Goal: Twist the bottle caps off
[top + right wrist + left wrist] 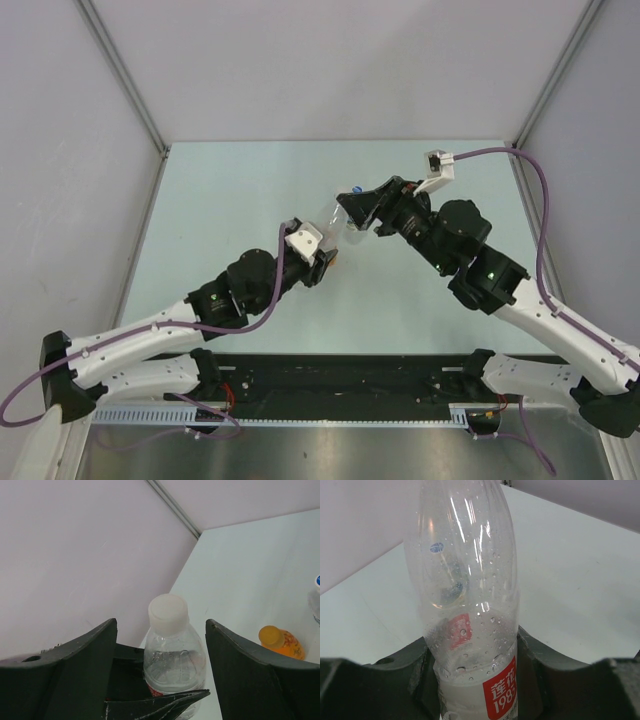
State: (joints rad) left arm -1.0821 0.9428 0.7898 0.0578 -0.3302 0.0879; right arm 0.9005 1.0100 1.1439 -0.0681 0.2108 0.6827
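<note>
Right wrist view: whitish cap (pixel 168 611) sits inside the right gripper (pixel 161 625), jaws open either side, untouched. Small, smooth, probably slippery; pinch its sides squarely. Left gripper (pixel 475 680) clamps the slim bottle (pixel 470 605) low at the label; thin, crushable wall.

Both arms, left arm (pixel 140 345) and right arm (pixel 560 320): white lower links dotted with small dark screws, black rounded joint housings above. A purple cable (pixel 541 210) runs along each to a white wrist block (pixel 303 239). Green light (pixel 490 268) on right elbow housing. On right gripper (pixel 161 622), matte black wedge-shaped fingers.
</note>
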